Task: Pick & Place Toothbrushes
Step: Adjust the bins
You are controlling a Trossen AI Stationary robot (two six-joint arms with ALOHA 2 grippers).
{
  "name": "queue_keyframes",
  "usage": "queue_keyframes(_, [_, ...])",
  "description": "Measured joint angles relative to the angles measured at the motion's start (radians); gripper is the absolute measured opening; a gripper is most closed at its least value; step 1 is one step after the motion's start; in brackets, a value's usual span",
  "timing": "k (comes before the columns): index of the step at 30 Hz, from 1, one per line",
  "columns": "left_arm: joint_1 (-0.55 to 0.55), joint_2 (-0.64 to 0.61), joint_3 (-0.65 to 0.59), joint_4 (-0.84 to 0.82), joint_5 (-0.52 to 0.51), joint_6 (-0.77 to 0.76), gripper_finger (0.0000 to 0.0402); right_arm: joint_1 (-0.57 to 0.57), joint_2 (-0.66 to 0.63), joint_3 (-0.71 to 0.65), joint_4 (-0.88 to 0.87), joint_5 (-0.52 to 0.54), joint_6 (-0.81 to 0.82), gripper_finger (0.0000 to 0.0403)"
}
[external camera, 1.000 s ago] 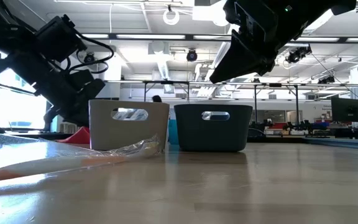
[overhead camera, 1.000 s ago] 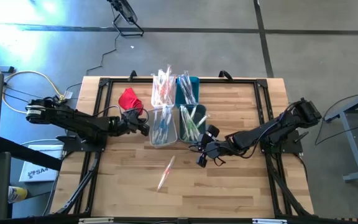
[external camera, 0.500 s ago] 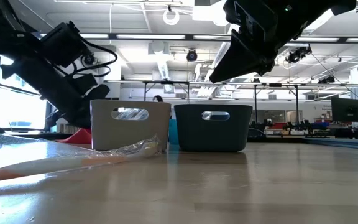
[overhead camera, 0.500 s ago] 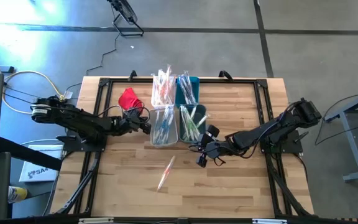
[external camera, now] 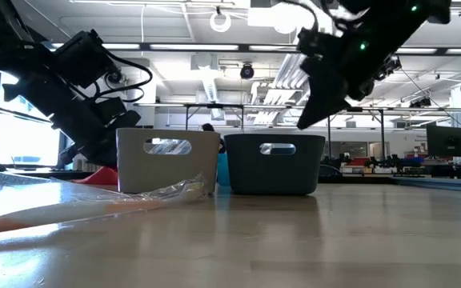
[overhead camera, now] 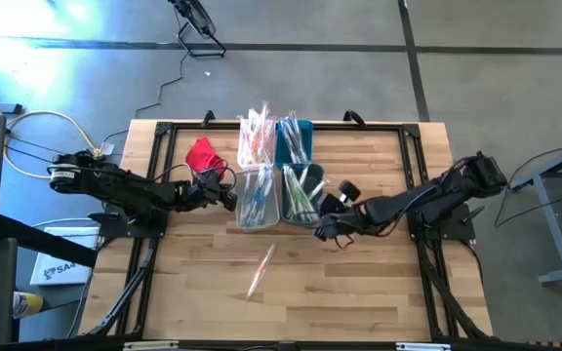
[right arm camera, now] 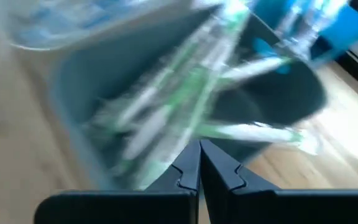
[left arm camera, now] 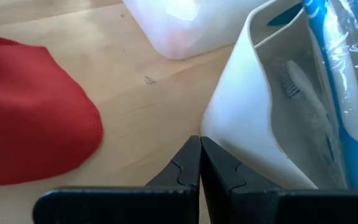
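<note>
A: Where are the toothbrushes?

B: Most stand bundled in four bins at the counter's far middle; one wrapped toothbrush lies alone on the wood nearer the front.

A: And the grippers?

B: The left gripper, clenched and empty, sits just beside the near white bin, close to a red cloth. The right gripper, also clenched on nothing, hovers beside the green-brush bin.

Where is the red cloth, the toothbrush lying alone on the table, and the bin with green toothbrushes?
red cloth [overhead camera: 202, 155], high view, middle of the cloth.
lone toothbrush [overhead camera: 260, 271], high view, middle of its wrapped handle.
bin with green toothbrushes [overhead camera: 315, 174], high view, its right rim.
</note>
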Motion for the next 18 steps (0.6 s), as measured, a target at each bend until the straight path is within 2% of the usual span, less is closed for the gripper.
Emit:
queue_keyframes(12, [0.0,-0.001,0.0,-0.001,0.046,0.007,0.0003,-0.189,-0.029,0.0,-0.214,-0.006,-0.011,0.0002])
queue_keyframes(14, [0.0,-0.001,0.0,0.0,0.047,0.007,0.0003,-0.226,-0.037,0.0,-0.238,-0.048,-0.026,0.0002])
queue_keyframes(18, [0.0,-0.001,0.0,0.0,0.047,0.003,0.0003,-0.319,-0.041,-0.037,-0.145,-0.206,-0.122,0.0002])
